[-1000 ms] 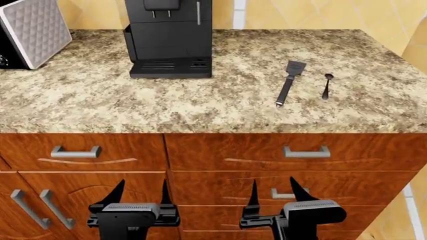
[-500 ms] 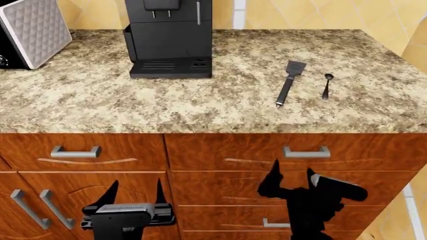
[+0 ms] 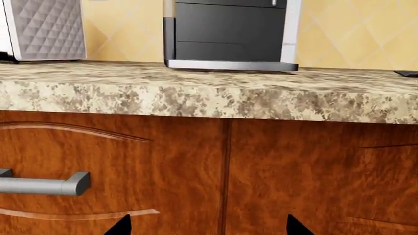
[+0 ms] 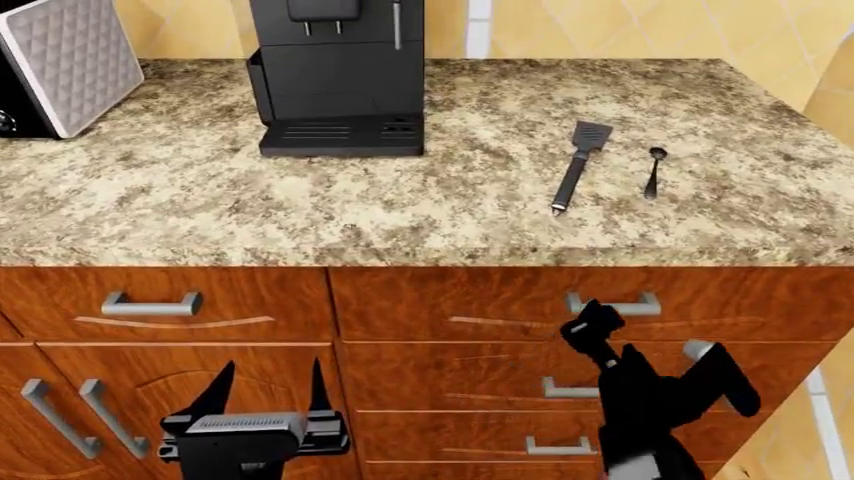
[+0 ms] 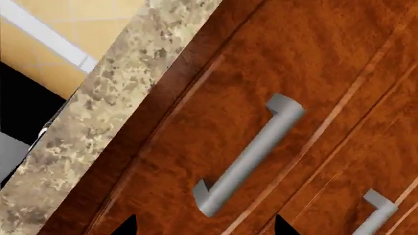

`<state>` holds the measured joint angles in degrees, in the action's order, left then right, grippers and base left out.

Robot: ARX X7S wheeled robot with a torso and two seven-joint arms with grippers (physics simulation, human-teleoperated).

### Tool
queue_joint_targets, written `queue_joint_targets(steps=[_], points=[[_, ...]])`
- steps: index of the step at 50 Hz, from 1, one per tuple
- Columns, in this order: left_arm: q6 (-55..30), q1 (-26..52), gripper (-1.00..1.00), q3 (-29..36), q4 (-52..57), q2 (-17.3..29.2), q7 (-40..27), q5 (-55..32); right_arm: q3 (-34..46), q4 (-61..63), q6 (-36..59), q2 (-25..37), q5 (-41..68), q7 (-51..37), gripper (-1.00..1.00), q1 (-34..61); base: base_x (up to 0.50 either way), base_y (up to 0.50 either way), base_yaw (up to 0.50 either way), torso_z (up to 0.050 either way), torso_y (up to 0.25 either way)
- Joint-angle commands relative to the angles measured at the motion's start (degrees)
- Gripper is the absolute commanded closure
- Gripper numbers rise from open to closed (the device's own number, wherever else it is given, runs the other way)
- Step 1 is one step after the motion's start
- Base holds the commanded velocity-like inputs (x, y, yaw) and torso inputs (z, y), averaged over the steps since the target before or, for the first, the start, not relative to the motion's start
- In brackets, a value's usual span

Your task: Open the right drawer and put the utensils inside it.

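A dark grey spatula [image 4: 577, 165] and a small dark spoon [image 4: 654, 171] lie side by side on the granite counter [image 4: 400, 210], right of centre. Below them the right drawer [image 4: 747, 300] is closed, and its grey bar handle [image 4: 613, 303] shows clearly. My right gripper [image 4: 601, 322] is rolled sideways just under that handle. In the right wrist view the handle [image 5: 248, 156] lies ahead between the wide-apart fingertips of my right gripper [image 5: 203, 227], which is open and empty. My left gripper [image 4: 267, 385] hangs open and empty in front of the left cabinet.
A black coffee machine [image 4: 340, 75] and a quilted grey appliance [image 4: 67, 60] stand at the back of the counter. The left drawer has its own bar handle [image 4: 151, 303] [image 3: 42, 185]. Lower drawer handles [image 4: 567, 388] and arched cabinet doors [image 4: 134, 400] sit beneath.
My right gripper has risen from low in front of the lower drawers, rolled sideways and come up to the right drawer's handle. The left gripper has barely shifted.
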<state>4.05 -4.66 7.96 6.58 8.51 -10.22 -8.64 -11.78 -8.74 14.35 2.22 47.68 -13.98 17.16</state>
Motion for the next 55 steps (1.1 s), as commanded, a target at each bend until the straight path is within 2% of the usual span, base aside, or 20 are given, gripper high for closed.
queue_joint_targets(steps=[1,13,24,25,33,39,55], points=[[0.5,-0.1,-1.0,0.5,-0.1,0.4,-0.5,-0.2,-2.6,-8.7,-1.3,1.1,4.8,-1.7,-1.0,6.3,0.0,0.0,0.0,0.0,0.0],[0.1,0.3,-1.0,1.2,-0.2,0.6,-1.1,-0.3,-1.5,-28.2,-4.3,2.2,2.5,1.7,-1.0,17.0,0.0,0.0,0.0,0.0,0.0],[-1.0,0.2,-1.0,1.7,1.3,1.0,-1.8,-0.7,-1.1,-58.4,-12.0,3.1,-0.6,10.7,-1.0,31.5,0.0,0.0,0.0,0.0,0.0],[-1.1,0.2,-1.0,1.7,1.3,1.1,-1.8,-0.8,-1.1,-59.6,-12.3,3.1,-0.7,11.1,1.0,32.0,0.0,0.0,0.0,0.0,0.0],[-0.9,0.3,-1.0,2.0,1.2,1.3,-2.0,-1.0,-0.9,-55.6,-11.1,3.0,-0.2,10.0,1.0,30.3,0.0,0.0,0.0,0.0,0.0],[-0.5,0.4,-1.0,2.2,0.7,1.5,-2.2,-1.1,-0.7,-39.6,-5.6,2.8,2.1,5.0,1.0,23.2,0.0,0.0,0.0,0.0,0.0],[-0.8,-0.4,-1.0,1.9,2.0,2.2,-3.7,-1.4,-1.6,-18.3,-1.8,4.1,6.6,-0.3,1.0,10.9,0.0,0.0,0.0,0.0,0.001]])
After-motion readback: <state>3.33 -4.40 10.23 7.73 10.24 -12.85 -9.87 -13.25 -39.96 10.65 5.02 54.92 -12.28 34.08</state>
